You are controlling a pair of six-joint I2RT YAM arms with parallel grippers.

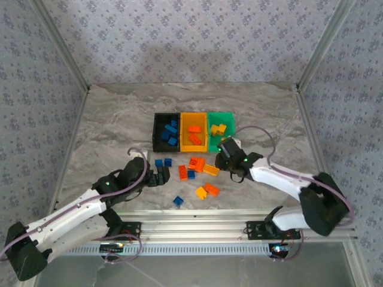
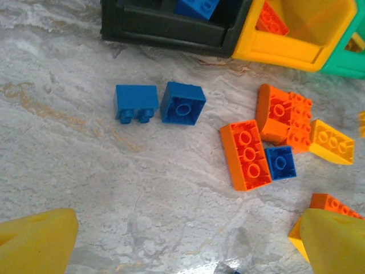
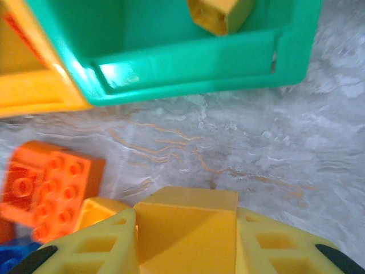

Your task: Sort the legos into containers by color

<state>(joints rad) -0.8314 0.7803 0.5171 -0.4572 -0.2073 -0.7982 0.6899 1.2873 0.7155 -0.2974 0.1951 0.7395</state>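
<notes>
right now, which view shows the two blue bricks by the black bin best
Left wrist: the blue bricks lie large and sharp, one on its side. Top view shows them tiny near the left hand.

From the left wrist, the black bin (image 2: 165, 28), yellow bin (image 2: 285, 48) and green bin (image 2: 345, 60) run off the far edge, the green one down to a corner. The left gripper (image 2: 182, 242) is cut to two yellow fingertips (image 2: 37, 242) at the near corners, the right one covering part of an orange brick (image 2: 331, 204). From the right wrist, the yellow brick (image 3: 188, 214) clamped in the right gripper (image 3: 188, 237) runs off the near edge — a blue brick (image 3: 14, 254) near left is blurred.
</notes>
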